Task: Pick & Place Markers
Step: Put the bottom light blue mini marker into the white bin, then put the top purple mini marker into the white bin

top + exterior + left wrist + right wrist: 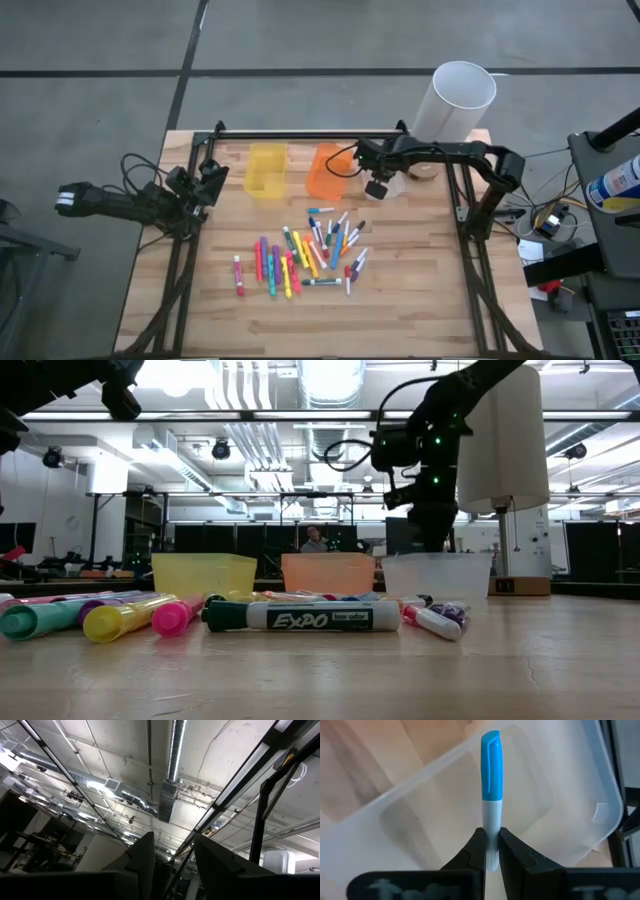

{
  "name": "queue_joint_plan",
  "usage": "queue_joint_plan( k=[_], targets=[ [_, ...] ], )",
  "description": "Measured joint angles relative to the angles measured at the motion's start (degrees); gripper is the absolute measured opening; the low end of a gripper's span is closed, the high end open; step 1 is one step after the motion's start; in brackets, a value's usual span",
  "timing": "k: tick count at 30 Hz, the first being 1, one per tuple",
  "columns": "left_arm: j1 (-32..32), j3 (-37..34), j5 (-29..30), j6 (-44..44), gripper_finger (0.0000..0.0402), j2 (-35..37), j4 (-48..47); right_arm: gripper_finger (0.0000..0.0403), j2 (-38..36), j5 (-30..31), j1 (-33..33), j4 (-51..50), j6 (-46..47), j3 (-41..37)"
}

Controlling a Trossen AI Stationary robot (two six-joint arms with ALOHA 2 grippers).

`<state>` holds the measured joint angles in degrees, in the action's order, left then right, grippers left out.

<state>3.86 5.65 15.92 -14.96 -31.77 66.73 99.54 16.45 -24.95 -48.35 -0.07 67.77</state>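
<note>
Several markers (pixel 300 255) lie loose on the wooden table's middle; in the low view they lie across the front (pixel 300 617). My right gripper (pixel 491 851) is shut on one marker with a white barrel and a blue cap (pixel 490 765). It hangs over the clear bin (pixel 560 795) at the table's far right (pixel 378 187). My left gripper (pixel 173 865) stands open at the table's left edge (pixel 205 185), pointing up at the ceiling with nothing between its fingers. My right gripper pinches the marker's white barrel (pixel 491 822), near the end away from the cap, between its two fingers. The fingers slant steeply down from above. The marker lies across the fingertips, cap end toward the wrist camera, lifted clear over the clear bin's inside.
A yellow bin (pixel 266 168) and an orange bin (pixel 326 170) stand left of the clear bin (pixel 437 573) along the far side. A tall white cylinder (pixel 455 100) stands at the far right corner. Dark frame bars run along the table's left, right and far edges.
</note>
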Motion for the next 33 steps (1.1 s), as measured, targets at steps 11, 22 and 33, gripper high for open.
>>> queue_joint_plan(
  k=[11, 22, 33],
  targets=[
    [0.0, 0.0, 0.0, -0.1, 0.0133, -0.3, 0.2, 0.0027, 0.1, -0.3, -1.9, 2.3, 0.1, -3.7],
    [0.1, 0.0, 0.0, -0.2, 0.0133, -0.3, 0.1, 0.0051, 0.1, -2.0, -2.5, 5.7, 0.0, -6.1],
    [0.0, 0.0, 0.0, -0.2, 0.0133, -0.3, 0.1, 0.0105, 0.1, -1.5, -2.5, 5.9, -0.4, -5.4]
  ],
)
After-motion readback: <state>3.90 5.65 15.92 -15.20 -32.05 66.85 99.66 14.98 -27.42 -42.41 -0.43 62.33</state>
